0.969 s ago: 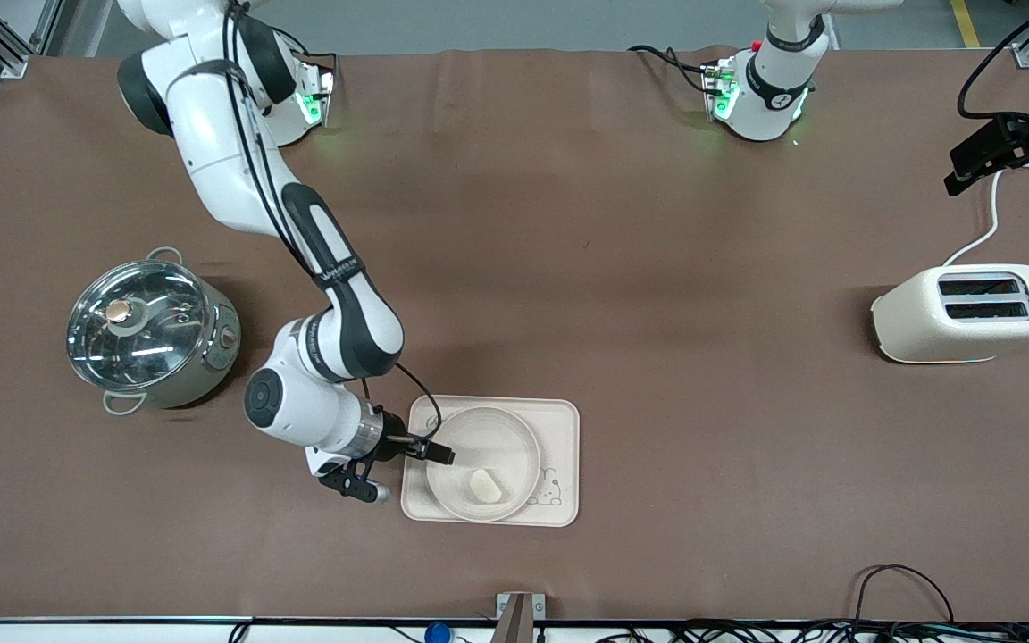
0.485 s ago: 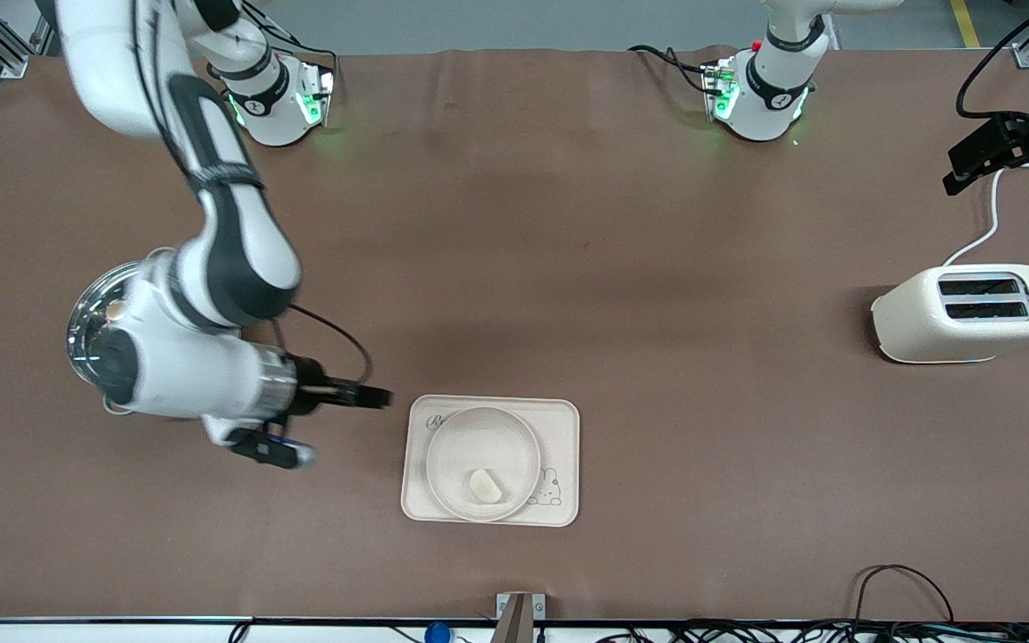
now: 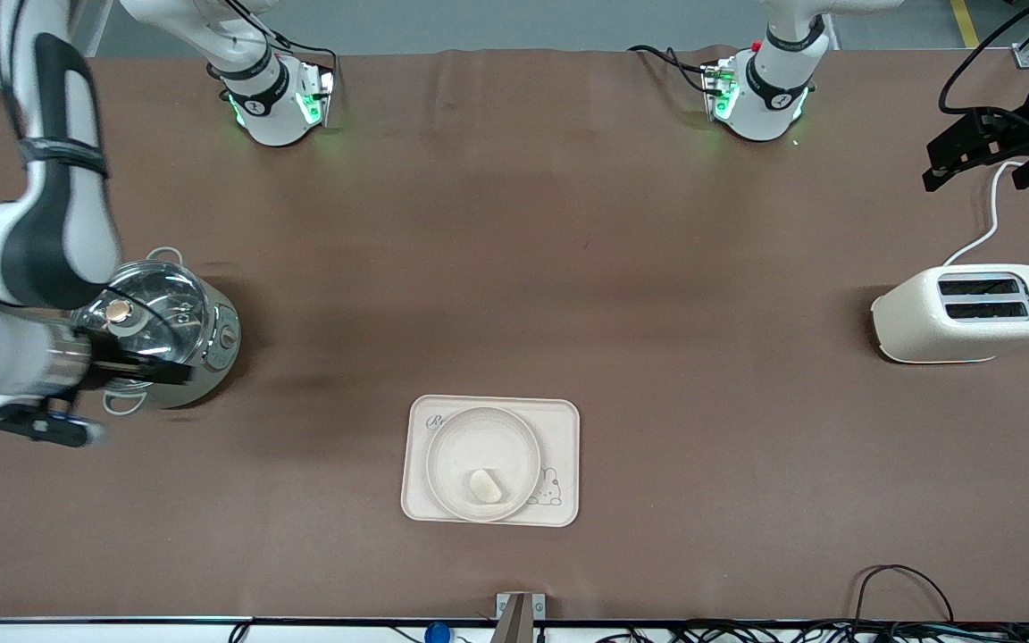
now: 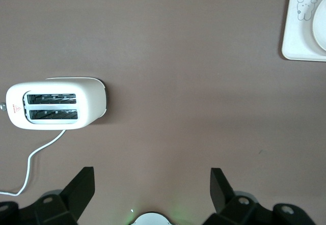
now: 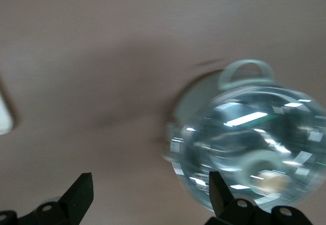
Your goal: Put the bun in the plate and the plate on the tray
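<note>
The bun (image 3: 485, 486) lies in the round cream plate (image 3: 461, 442). The plate sits on the rectangular tray (image 3: 564, 429), whose animal drawing shows beside the plate. My right gripper (image 3: 177, 372) is open and empty, up in the air over the steel pot's nearer edge, well away from the tray toward the right arm's end. In the right wrist view its fingers (image 5: 81, 192) are spread wide with nothing between them. My left gripper (image 3: 974, 179) is open and empty over the table at the left arm's end. The left wrist view shows a tray corner (image 4: 300, 36).
A steel pot with a glass lid (image 3: 153, 326) stands toward the right arm's end and shows at the lower right of the right wrist view (image 5: 249, 148). A cream toaster (image 3: 966, 313) with a white cord stands toward the left arm's end and also shows in the left wrist view (image 4: 56, 105). Cables run along the table's near edge.
My right gripper has drawn back from the plate's rim, swinging toward the right arm's end until it is over the pot. Plate, bun and tray stayed put. The left gripper shifted slightly.
</note>
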Controlling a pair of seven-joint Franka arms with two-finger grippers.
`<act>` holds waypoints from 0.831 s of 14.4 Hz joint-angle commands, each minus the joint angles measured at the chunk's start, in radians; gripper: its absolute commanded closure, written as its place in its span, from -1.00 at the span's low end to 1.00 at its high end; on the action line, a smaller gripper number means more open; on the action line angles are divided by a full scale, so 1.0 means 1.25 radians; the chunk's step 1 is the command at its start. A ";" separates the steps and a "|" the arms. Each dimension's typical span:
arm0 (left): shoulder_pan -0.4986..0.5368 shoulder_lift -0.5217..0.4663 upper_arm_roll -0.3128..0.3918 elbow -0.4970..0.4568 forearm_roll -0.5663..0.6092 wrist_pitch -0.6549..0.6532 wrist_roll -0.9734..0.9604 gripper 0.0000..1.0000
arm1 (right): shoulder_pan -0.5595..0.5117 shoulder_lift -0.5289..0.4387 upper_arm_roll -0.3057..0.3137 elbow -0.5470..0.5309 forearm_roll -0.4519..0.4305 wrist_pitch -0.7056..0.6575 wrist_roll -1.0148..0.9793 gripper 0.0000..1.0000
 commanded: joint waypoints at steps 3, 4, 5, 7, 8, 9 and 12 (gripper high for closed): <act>0.003 -0.010 -0.036 -0.001 -0.009 -0.004 -0.005 -1.00 | -0.043 -0.108 0.013 -0.032 -0.109 -0.120 -0.077 -1.00; 0.008 -0.012 -0.048 -0.006 -0.004 -0.004 -0.016 -1.00 | -0.053 -0.112 0.013 -0.032 -0.108 -0.147 -0.076 -1.00; 0.009 -0.016 -0.050 -0.022 -0.004 -0.002 -0.016 -1.00 | -0.056 -0.122 0.013 -0.029 -0.106 -0.171 -0.076 -1.00; 0.009 -0.037 -0.050 -0.056 -0.003 0.016 -0.015 -1.00 | -0.056 -0.127 0.013 -0.017 -0.119 -0.176 -0.090 -1.00; 0.012 -0.042 -0.050 -0.070 -0.004 0.021 -0.005 -1.00 | -0.062 -0.128 0.012 -0.016 -0.119 -0.176 -0.087 -1.00; 0.015 -0.052 -0.048 -0.086 -0.004 0.028 -0.001 -1.00 | -0.080 -0.128 0.012 -0.015 -0.115 -0.166 -0.087 -1.00; 0.013 -0.053 -0.048 -0.091 -0.003 0.046 -0.002 -1.00 | -0.091 -0.168 0.020 0.010 -0.104 -0.167 -0.080 -1.00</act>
